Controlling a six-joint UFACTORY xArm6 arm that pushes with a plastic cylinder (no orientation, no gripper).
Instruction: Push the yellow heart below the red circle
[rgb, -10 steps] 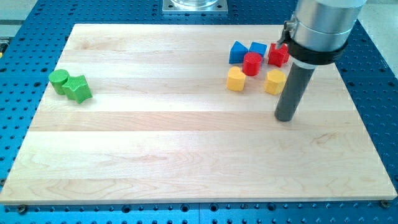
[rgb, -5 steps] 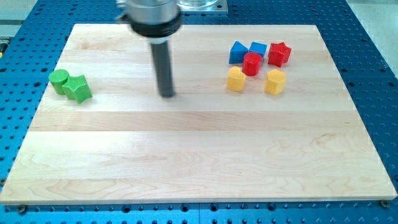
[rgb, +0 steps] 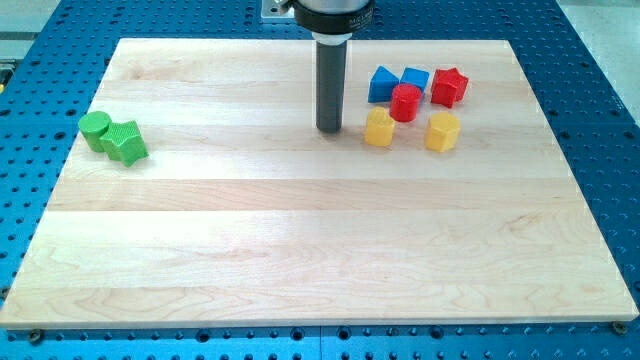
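Note:
The yellow heart (rgb: 379, 128) lies on the wooden board, just below and left of the red circle (rgb: 405, 102), nearly touching it. My tip (rgb: 328, 130) rests on the board a short way to the left of the yellow heart, with a small gap between them. A second yellow block (rgb: 442, 131), roughly hexagonal, lies below and right of the red circle.
A blue triangle (rgb: 382, 84), a blue cube (rgb: 414, 79) and a red star (rgb: 449, 87) sit in a row above the red circle. A green circle (rgb: 95, 127) and a green star (rgb: 126, 142) touch at the board's left edge.
My tip went from right of the yellow blocks far to the left, then came back right to just left of the yellow heart. No block has moved.

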